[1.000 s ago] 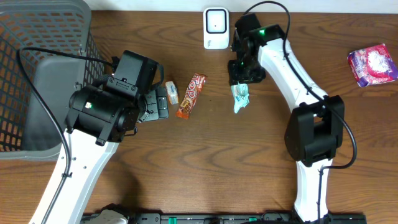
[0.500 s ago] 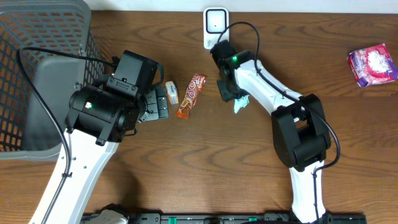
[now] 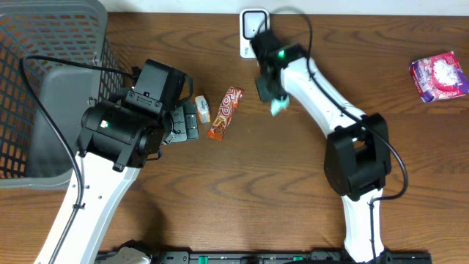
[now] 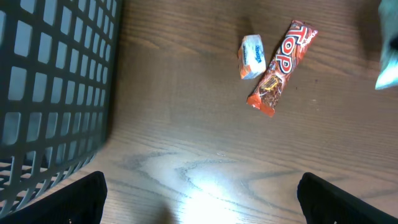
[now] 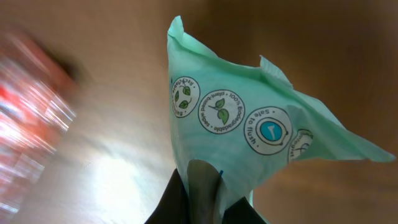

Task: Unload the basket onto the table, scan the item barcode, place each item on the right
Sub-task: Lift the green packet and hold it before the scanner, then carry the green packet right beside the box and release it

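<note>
Right gripper (image 3: 270, 89) now has its fingers (image 5: 200, 186) clamped on the bottom edge of the green packet (image 5: 242, 127); a second ago they stood about half open over it, so the pinch is new; packet (image 3: 277, 108) sits slightly up and left of where it lay on the worktop (image 3: 293, 191), just below the white scanner (image 3: 250, 20) at the far edge; overhead and left wrist views show it blurred, at the right edge of the latter (image 4: 388, 62); can't tell if it's clear of the worktop; right arm has swung left since then, wrist now partly covering the scanner; left gripper (image 3: 183, 121) unchanged, fingers (image 4: 81, 199) spread fully wide, holding nothing, hovering next to the basket (image 3: 44, 44); candy bar (image 3: 225, 112) and small white packet (image 3: 201, 108) lie just beside each other near the left fingers, same spots as before; purple pack (image 3: 438, 77) stays far right, well apart from everything.
</note>
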